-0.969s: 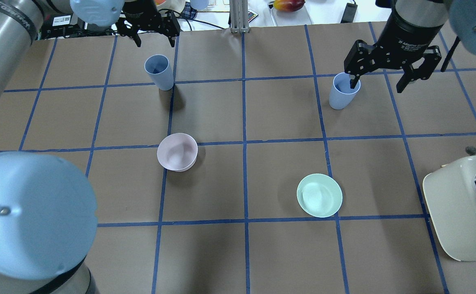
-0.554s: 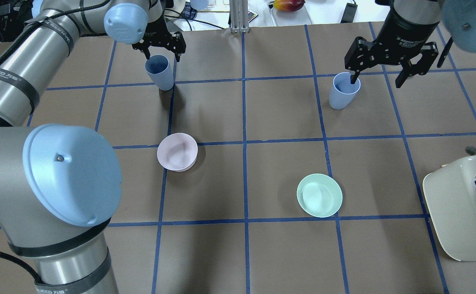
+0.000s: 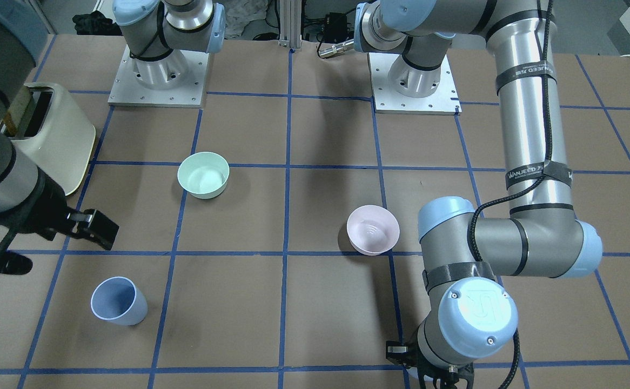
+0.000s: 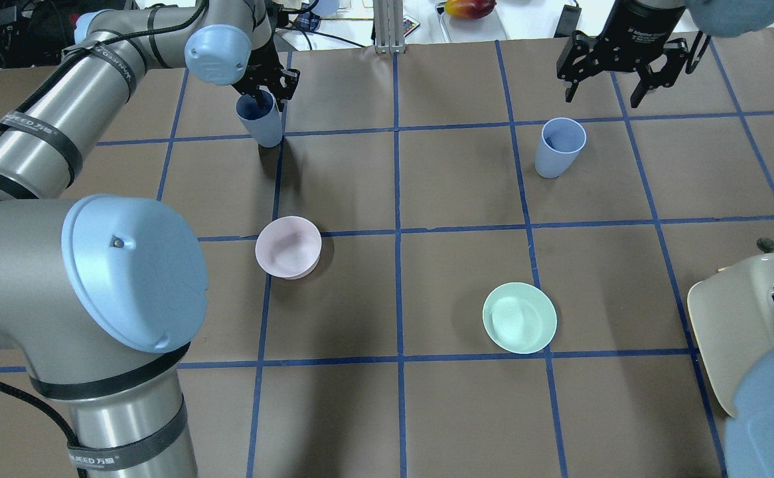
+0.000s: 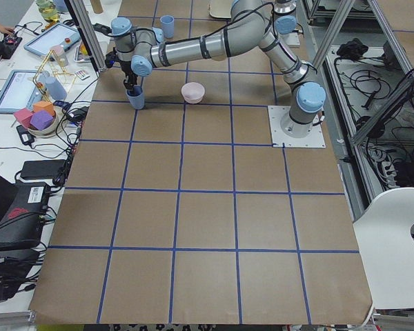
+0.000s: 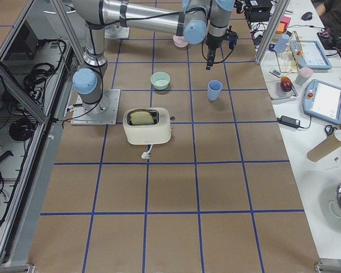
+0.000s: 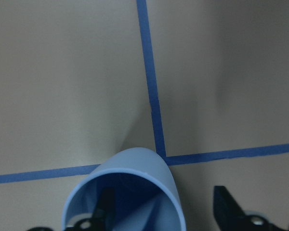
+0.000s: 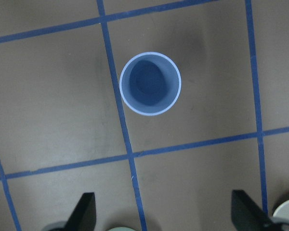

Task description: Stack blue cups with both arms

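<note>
Two blue cups stand upright on the brown table. The left cup (image 4: 261, 123) is at the far left, and the left wrist view (image 7: 130, 192) shows it close up. My left gripper (image 4: 264, 89) is open and straddles its rim, with one finger (image 7: 106, 204) inside the cup and the other (image 7: 227, 207) outside. The right cup (image 4: 559, 146) stands free, and the right wrist view (image 8: 150, 83) looks down into it. My right gripper (image 4: 619, 73) is open and empty, raised above and beyond that cup. In the front view the left cup is hidden behind my left wrist.
A pale pink bowl (image 4: 288, 246) and a mint-green bowl (image 4: 519, 317) sit nearer the robot, mid-table. A cream toaster (image 4: 752, 318) stands at the right edge. Off-table clutter lies beyond the far edge.
My left gripper came down onto the left cup, and one finger now sits inside it. My right gripper came down a little and drew back toward the far edge.
</note>
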Robot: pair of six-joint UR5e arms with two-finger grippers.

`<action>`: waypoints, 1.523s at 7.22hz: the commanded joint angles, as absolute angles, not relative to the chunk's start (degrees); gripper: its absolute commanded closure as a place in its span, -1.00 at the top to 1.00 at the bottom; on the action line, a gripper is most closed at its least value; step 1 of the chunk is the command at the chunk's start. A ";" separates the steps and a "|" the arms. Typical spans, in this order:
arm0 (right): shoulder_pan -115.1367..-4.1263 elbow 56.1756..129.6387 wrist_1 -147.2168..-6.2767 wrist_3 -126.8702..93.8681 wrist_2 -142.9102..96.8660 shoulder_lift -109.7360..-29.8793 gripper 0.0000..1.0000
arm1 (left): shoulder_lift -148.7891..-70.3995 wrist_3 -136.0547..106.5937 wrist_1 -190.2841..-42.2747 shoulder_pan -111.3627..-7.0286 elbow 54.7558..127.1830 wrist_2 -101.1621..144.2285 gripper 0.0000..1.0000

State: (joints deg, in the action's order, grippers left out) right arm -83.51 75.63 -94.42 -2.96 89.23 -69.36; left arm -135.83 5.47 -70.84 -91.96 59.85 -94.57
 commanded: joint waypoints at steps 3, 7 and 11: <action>-81.57 72.33 -102.04 2.34 89.56 -58.02 1.00 | -130.71 0.13 -79.15 -97.62 59.33 -94.22 -1.00; -80.33 77.14 -100.46 3.16 88.33 -56.16 1.00 | -133.06 -12.92 -67.61 -108.08 59.41 -92.55 -1.00; -80.24 78.05 -100.90 3.16 89.12 -56.07 -1.00 | -135.18 -13.45 -66.71 -111.27 60.99 -90.88 0.98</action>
State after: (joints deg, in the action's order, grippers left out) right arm -80.26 78.18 -100.88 3.20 88.64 -56.11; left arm -134.98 -13.46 -66.86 -111.05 60.06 -91.35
